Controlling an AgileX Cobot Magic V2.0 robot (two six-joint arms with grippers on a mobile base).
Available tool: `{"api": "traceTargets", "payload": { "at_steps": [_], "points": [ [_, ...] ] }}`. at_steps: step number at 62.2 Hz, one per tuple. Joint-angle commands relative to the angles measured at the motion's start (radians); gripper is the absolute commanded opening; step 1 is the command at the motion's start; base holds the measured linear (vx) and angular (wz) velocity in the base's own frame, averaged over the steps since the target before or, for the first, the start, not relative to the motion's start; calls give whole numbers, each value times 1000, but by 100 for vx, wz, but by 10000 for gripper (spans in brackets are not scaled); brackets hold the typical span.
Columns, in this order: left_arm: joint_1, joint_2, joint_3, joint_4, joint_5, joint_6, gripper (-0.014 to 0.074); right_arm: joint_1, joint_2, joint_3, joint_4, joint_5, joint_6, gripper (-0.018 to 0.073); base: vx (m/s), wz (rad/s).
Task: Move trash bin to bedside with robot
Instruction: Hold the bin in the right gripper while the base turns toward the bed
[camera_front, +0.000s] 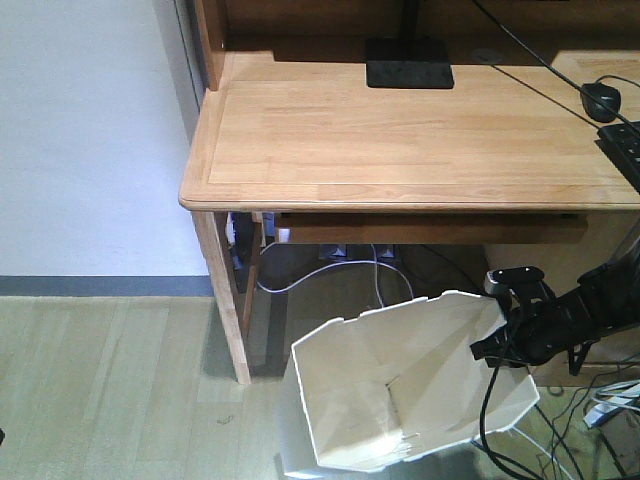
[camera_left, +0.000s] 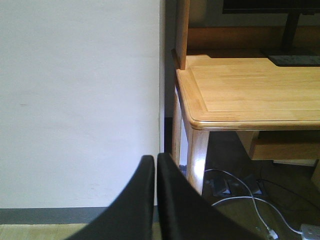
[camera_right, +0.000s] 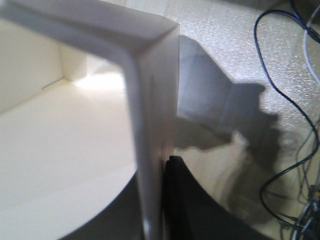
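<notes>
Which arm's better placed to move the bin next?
Right. The right gripper is clamped on the rim of the trash bin. The left gripper is shut, empty, facing the wall and desk corner, no bin in its view.

Right arm (camera_front: 585, 310) extended in low from the right edge, black links folded, wrist angled down and left. Right gripper (camera_front: 497, 347) sat clamped across the rim wall of the trash bin (camera_front: 400, 380). One finger (camera_right: 176, 197) lay flat against the outer face. The other was on the inner side, showing only as a dark edge. Left gripper (camera_left: 156, 157) pointed roughly level, fingers pressed together with nothing between them.
</notes>
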Motion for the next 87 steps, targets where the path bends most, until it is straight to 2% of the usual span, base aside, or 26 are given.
{"api": "traceTargets", "payload": {
  "at_steps": [1, 58, 87],
  "points": [
    [-2, -14, 19, -3, -69, -4, -6, -3, -72, -12, 82, 158, 15, -6, 0, 0],
    [-2, -14, 19, -3, -69, -4, -6, -3, -72, -12, 89, 180, 46, -6, 0, 1],
    [-2, -14, 19, -3, -69, -4, -6, -3, -72, -12, 89, 180, 46, -6, -4, 21]
  ]
}}
